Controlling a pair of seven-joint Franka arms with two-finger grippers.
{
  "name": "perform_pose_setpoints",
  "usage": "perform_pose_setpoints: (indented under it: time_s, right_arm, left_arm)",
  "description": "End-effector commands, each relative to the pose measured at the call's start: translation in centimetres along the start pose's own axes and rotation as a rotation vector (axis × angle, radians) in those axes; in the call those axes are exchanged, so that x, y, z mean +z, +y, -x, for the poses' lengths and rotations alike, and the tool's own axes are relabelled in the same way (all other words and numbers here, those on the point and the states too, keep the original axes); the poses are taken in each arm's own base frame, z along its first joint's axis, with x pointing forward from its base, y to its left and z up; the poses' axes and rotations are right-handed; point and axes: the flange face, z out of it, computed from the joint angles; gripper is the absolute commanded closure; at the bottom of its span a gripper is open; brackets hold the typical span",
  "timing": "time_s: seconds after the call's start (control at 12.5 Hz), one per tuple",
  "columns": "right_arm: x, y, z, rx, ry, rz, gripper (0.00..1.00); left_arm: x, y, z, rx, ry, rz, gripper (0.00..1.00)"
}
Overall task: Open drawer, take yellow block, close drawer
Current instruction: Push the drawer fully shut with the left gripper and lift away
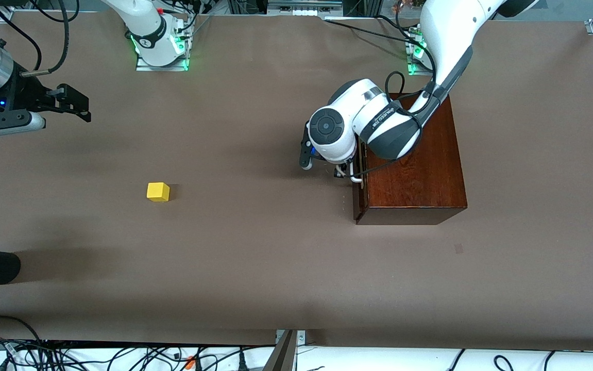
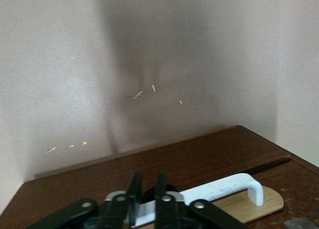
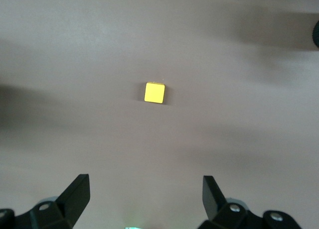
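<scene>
Drawer (image 1: 359, 178) shut or nearly so in mahogany box (image 1: 414, 170), toward left arm's end of counter (image 1: 275, 257). Left pincer (image 2: 147, 199) opening at white handle (image 2: 224, 189). Right pincer (image 3: 144, 196) spread wide, empty, hanging over bare counter at right arm's end, waiting. Yellow block (image 1: 158, 191) out on counter, well apart from box. Probably closing step: push straight along drawer's travel, no twisting, release only once front sits flush.

High front camera overlooks whole brown table (image 1: 255, 268); left wrist camera sits close on white U-shaped bar handle (image 2: 219, 189); right wrist camera looks down from height.
</scene>
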Motion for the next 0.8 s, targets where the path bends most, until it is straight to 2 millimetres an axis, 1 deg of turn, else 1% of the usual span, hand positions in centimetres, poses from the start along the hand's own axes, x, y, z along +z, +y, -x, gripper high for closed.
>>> perform_pose_setpoints:
  time_s: [0.0,0.08,0.16,0.24,0.4,0.48,0.56,0.64,0.72]
  right_arm:
    - [-1.6,0.0,0.1,-0.024,0.009,0.014,0.0]
    - [-2.5,0.3,0.1,-0.021,0.024,0.015,0.0]
    - [-2.0,0.0,0.2,-0.018,0.003,0.014,0.0]
    - [-2.1,-0.3,0.4,-0.019,-0.009,0.01,0.0]
    - [-2.2,-0.3,0.4,-0.016,-0.007,0.009,0.0]
    - [-2.1,-0.4,0.4,-0.015,-0.01,0.006,0.0]
    - [-2.1,-0.4,0.4,-0.014,-0.01,0.004,0.0]
    - [-2.1,-0.4,0.4,-0.012,-0.01,0.004,0.0]
    - [-2.1,-0.2,0.4,-0.008,-0.01,0.003,0.0]
  left_arm:
    - [-7.3,2.0,2.4,-0.076,-0.006,-0.1,0.0]
    - [-10.6,3.3,3.1,-0.129,0.009,-0.155,0.0]
    - [-14.0,4.6,4.4,-0.203,0.018,-0.205,0.0]
    - [-16.6,5.3,6.5,-0.3,0.01,-0.205,0.0]
    - [-21.3,5.0,11.9,-0.478,0.018,-0.192,0.0]
    - [-22.4,4.4,15.2,-0.55,0.027,-0.182,0.0]
    - [-22.7,3.5,18.7,-0.606,0.044,-0.173,0.0]
    - [-23.1,3.2,22.0,-0.66,0.045,-0.165,0.0]
    - [-25.0,4.0,24.8,-0.741,0.061,-0.192,0.0]
